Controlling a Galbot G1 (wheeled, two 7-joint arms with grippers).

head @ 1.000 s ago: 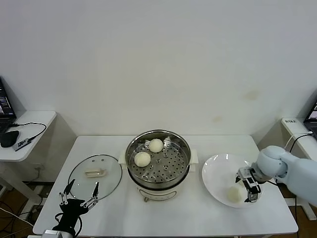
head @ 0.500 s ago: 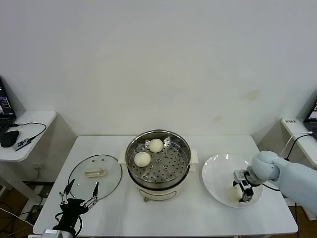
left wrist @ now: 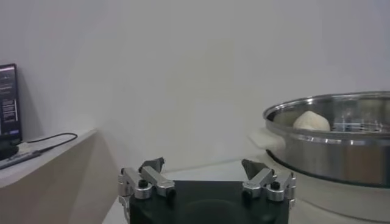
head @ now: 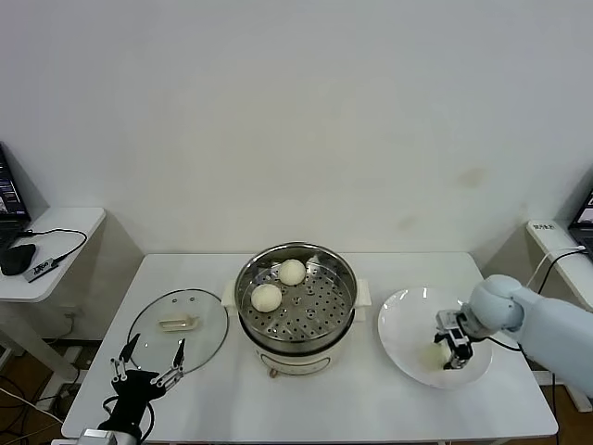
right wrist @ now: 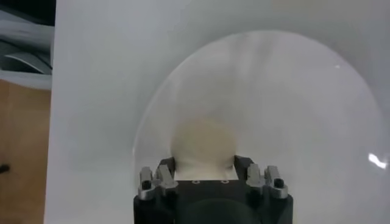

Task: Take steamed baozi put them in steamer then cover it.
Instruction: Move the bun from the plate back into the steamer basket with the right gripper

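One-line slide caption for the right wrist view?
Right gripper closed around a steamed baozi on the white plate, seen from directly above.

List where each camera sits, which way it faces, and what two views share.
Head view: high on the robot, facing down at the white table; shows both arms.
Left wrist view: low by the table's near left corner, facing the blank wall, with the shiny steel steamer pot at the right edge; shows the open left tool.
Right wrist view: above the flat white plate; shows the right tool around a cream-white bun.
Shared: head and left wrist views both show the steamer.
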